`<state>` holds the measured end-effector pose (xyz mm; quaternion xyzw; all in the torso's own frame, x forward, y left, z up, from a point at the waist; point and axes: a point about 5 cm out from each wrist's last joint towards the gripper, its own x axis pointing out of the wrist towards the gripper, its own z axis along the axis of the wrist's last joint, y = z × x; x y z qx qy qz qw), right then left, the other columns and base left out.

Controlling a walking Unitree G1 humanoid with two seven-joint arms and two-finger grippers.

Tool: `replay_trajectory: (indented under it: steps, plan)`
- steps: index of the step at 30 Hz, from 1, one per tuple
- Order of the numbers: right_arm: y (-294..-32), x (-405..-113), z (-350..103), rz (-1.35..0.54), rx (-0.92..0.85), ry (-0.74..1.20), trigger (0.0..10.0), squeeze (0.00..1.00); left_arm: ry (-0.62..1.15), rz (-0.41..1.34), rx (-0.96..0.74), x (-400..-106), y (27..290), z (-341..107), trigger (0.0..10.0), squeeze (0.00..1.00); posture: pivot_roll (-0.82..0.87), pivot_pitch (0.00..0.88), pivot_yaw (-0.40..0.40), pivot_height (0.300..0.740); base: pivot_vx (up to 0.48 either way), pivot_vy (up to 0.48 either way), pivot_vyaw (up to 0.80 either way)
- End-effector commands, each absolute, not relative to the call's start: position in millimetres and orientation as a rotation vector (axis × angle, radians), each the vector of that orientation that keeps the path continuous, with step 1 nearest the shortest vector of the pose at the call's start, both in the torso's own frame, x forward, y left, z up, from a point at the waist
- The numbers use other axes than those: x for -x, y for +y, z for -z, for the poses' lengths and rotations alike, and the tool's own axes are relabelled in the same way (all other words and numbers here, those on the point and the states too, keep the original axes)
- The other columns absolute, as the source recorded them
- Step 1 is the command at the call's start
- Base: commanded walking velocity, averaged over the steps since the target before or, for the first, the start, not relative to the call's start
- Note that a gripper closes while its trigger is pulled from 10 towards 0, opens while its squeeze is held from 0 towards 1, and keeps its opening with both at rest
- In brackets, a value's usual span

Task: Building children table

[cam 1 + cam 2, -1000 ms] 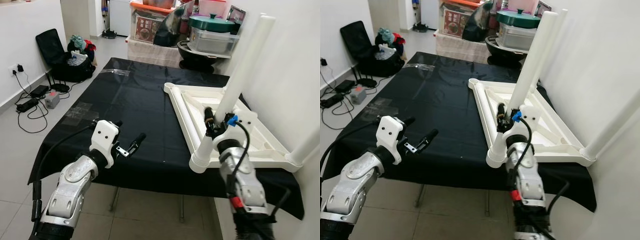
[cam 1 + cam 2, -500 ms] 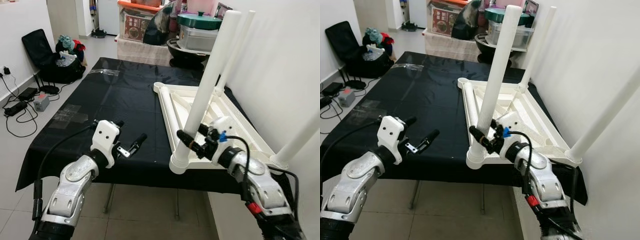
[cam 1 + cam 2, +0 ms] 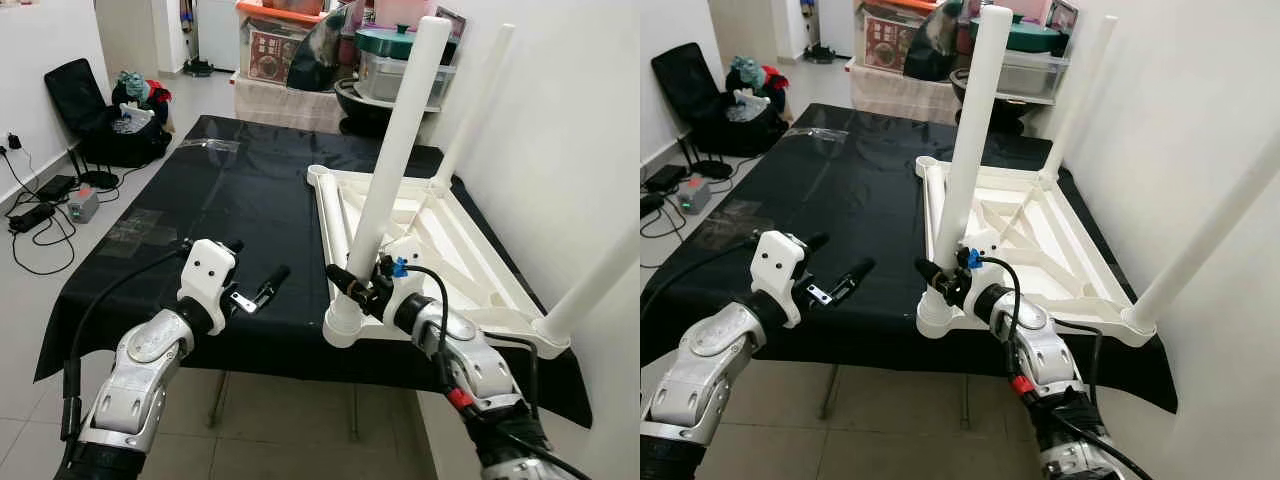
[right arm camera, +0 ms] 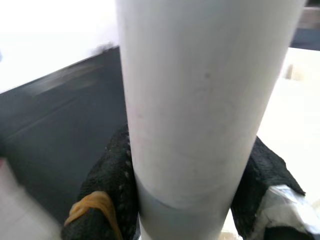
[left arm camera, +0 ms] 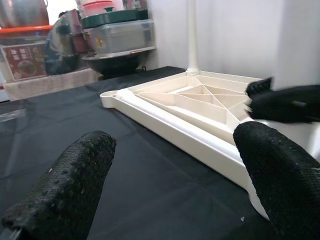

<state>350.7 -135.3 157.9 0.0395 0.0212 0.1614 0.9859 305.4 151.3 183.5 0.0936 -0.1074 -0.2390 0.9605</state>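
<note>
So, your right gripper [image 3: 362, 291]: clamped round the near table leg [image 3: 395, 170], low down.
Left gripper [image 3: 256, 281]: fingers spread, hovering over the black tablecloth [image 3: 240, 200].
Tabletop [image 3: 450, 250]: upside down.

Silver jointed arms, white wrist housings, black cables, black textured tool fingers [image 5: 65, 192].

White children's table [image 3: 440, 240] lies upside down on the black-covered surface. Three legs stand up; the near-corner leg [image 3: 395, 165] leans slightly.
</note>
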Motion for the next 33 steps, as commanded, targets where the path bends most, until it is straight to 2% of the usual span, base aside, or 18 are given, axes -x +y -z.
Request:
replay_trajectory:
  steps: [1, 4, 5, 7, 10, 13, 14, 17, 20, 21, 22, 23, 26, 28, 29, 32, 33]
  plan:
    - [-183, -353, -151, -0.017, -0.089, 0.066, 0.0, 0.00, -0.222, 0.484, -0.193, -305, 152, -184, 10.0, 0.00, 0.13, 0.000, -0.145, 0.740, 0.000, 0.000, 0.00]
    - [-218, -336, -137, 0.413, -0.179, 0.095, 0.0, 0.00, -0.217, 0.480, -0.196, -307, 151, -183, 10.0, 0.00, 0.11, 0.000, -0.136, 0.740, 0.000, 0.000, 0.00]
    - [-218, -336, -137, 0.413, -0.179, 0.095, 0.0, 0.00, -0.217, 0.480, -0.196, -307, 151, -183, 10.0, 0.00, 0.11, 0.000, -0.136, 0.740, 0.000, 0.000, 0.00]
    - [-228, -319, -126, 0.577, -0.189, 0.119, 0.0, 0.00, -0.214, 0.480, -0.194, -307, 149, -182, 10.0, 0.00, 0.11, 0.000, -0.132, 0.740, 0.000, 0.000, 0.00]
    - [-224, -305, -121, 0.631, -0.192, 0.129, 0.0, 0.00, -0.216, 0.486, -0.190, -306, 146, -182, 10.0, 0.00, 0.10, 0.000, -0.125, 0.740, 0.000, 0.000, 0.00]
    - [-213, -304, -122, 0.574, -0.217, 0.132, 0.0, 0.00, -0.215, 0.492, -0.187, -306, 146, -182, 10.0, 0.00, 0.10, 0.000, -0.122, 0.740, 0.000, 0.000, 0.00]
    - [-204, -310, -127, 0.506, -0.222, 0.121, 10.0, 0.00, -0.212, 0.491, -0.188, -306, 147, -182, 10.0, 0.00, 0.09, 0.000, -0.120, 0.740, 0.000, 0.000, 0.00]
    - [-189, -322, -142, 0.401, -0.238, 0.066, 10.0, 0.00, -0.213, 0.493, -0.192, -308, 148, -182, 10.0, 0.00, 0.09, 0.000, -0.120, 0.740, 0.000, 0.000, 0.00]
    - [-188, -325, -154, 0.397, -0.270, -0.012, 10.0, 0.00, -0.216, 0.494, -0.196, -309, 148, -183, 10.0, 0.00, 0.09, 0.000, -0.122, 0.740, 0.000, 0.000, 0.00]
    - [-190, -327, -158, 0.390, -0.282, -0.032, 10.0, 1.00, -0.218, 0.490, -0.194, -310, 148, -183, 10.0, 0.00, 0.10, 0.000, -0.131, 0.740, 0.000, 0.000, 0.00]
    - [-192, -329, -161, 0.383, -0.290, -0.046, 10.0, 1.00, -0.219, 0.488, -0.192, -311, 148, -183, 10.0, 0.00, 0.10, 0.000, -0.133, 0.740, 0.000, 0.000, 0.00]
    - [-194, -331, -166, 0.352, -0.273, -0.058, 10.0, 0.02, -0.219, 0.487, -0.189, -310, 148, -183, 10.0, 0.00, 0.10, 0.000, -0.134, 0.740, 0.000, 0.000, 0.00]
    - [-196, -332, -169, 0.329, -0.256, -0.062, 10.0, 0.02, -0.219, 0.486, -0.188, -310, 147, -182, 10.0, 0.00, 0.10, 0.000, -0.137, 0.740, 0.000, 0.000, 0.00]
    - [-188, -337, -182, 0.098, -0.285, -0.107, 10.0, 0.00, -0.220, 0.489, -0.185, -308, 147, -182, 10.0, 0.00, 0.11, 0.000, -0.140, 0.740, 0.000, 0.000, 0.00]
    - [-188, -337, -182, 0.098, -0.285, -0.107, 10.0, 0.00, -0.220, 0.489, -0.185, -308, 147, -182, 10.0, 0.00, 0.11, 0.000, -0.140, 0.740, 0.000, 0.000, 0.00]
    - [-153, -332, -197, -0.395, -0.165, -0.111, 10.0, 0.00, -0.224, 0.487, -0.187, -309, 149, -184, 10.0, 0.00, 0.10, 0.000, -0.139, 0.740, 0.000, 0.000, 0.00]
    - [-153, -332, -197, -0.395, -0.165, -0.111, 10.0, 0.00, -0.224, 0.487, -0.187, -309, 149, -184, 10.0, 0.00, 0.10, 0.000, -0.139, 0.740, 0.000, 0.000, 0.00]
